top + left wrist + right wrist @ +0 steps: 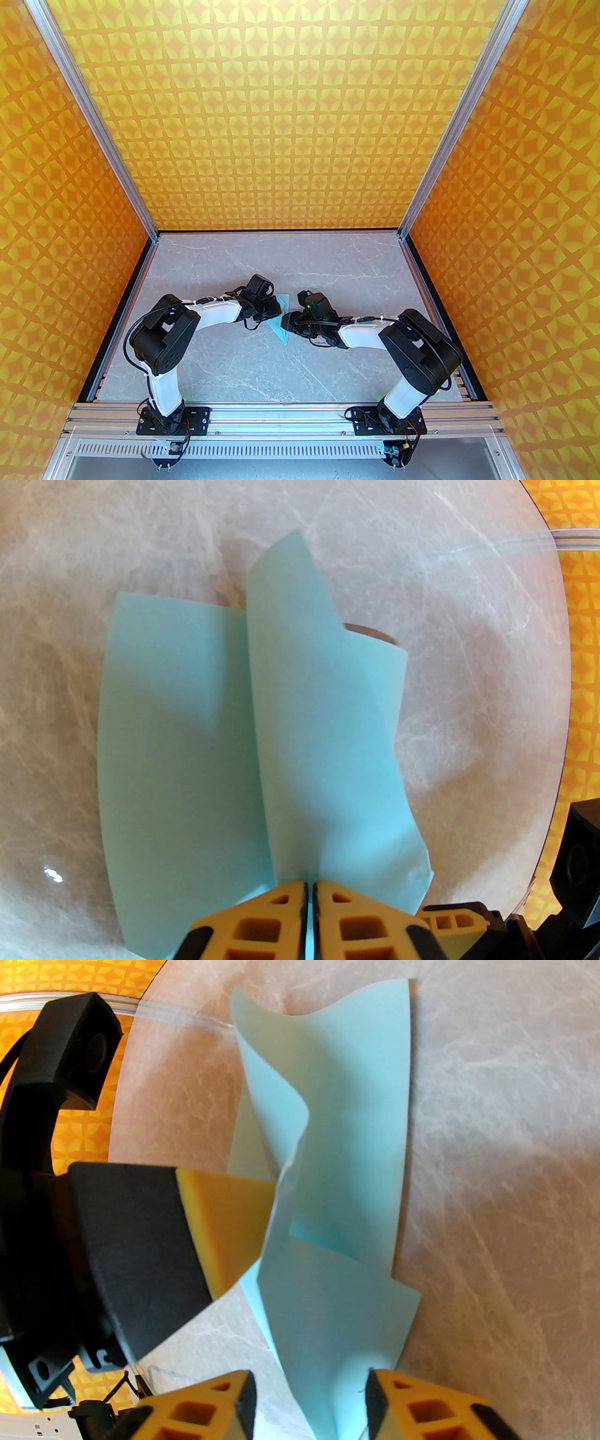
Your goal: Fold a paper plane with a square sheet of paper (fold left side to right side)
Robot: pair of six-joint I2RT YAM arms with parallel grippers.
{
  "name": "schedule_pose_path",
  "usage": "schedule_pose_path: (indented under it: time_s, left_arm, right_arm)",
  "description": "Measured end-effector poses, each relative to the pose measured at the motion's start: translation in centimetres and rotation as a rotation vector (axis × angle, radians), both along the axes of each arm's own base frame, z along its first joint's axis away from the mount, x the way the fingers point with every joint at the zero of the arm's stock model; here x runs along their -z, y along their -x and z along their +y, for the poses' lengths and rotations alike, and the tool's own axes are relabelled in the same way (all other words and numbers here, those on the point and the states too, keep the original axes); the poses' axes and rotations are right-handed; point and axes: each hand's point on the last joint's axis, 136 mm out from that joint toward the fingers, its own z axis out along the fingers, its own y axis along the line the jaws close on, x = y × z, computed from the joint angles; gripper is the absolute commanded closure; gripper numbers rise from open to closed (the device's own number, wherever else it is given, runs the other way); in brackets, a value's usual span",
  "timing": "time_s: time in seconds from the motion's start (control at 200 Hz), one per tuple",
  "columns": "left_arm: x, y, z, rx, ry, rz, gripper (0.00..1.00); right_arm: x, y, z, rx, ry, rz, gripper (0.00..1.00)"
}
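I count one thin, pale light-blue sheet of paper (178, 761), creased into what look like two long panels, though its near end is hidden. I carry two yellow-and-black two-finger grippers: my left gripper (310, 885) and my right gripper (310, 1382). Beneath everything lies one flat grey marbled tabletop (243, 365).
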Motion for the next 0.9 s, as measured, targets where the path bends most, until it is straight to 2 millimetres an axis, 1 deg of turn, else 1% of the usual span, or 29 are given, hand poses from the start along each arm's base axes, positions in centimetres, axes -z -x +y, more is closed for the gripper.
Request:
schedule_pose_path:
  time_s: [0.125,0.24,0.36,0.48,0.595,0.66,0.735,0.9]
  left_arm:
    - [0.0,0.0,0.0,0.000,-0.002,0.002,0.88]
    - [0.1,0.1,0.0,0.003,-0.004,0.001,0.83]
    - [0.2,0.2,0.2,0.010,-0.014,0.005,0.82]
    - [-0.1,0.4,0.5,0.019,-0.030,0.000,0.78]
    - [-1.4,0.0,0.4,0.028,-0.033,-0.029,0.76]
    - [-2.3,-0.4,0.3,0.033,-0.032,-0.056,0.73]
    - [-3.1,-0.7,0.3,0.041,-0.035,-0.081,0.72]
    - [-3.6,-1.2,0.4,0.069,-0.053,-0.113,0.73]
  right_arm:
    - [0.3,0.0,-0.1,0.004,0.014,0.013,0.66]
    - [0.9,-0.1,-0.2,0.009,0.031,0.021,0.76]
    - [1.3,-0.2,-0.3,0.014,0.039,0.028,0.86]
    - [1.5,-0.2,-0.4,0.015,0.043,0.029,0.87]
    - [1.5,-0.2,-0.4,0.015,0.045,0.029,0.86]
    - [1.5,-0.2,-0.4,0.011,0.046,0.026,0.86]
    - [1.5,-0.2,-0.4,0.010,0.047,0.025,0.86]
    - [1.5,-0.2,-0.4,0.007,0.048,0.022,0.87]
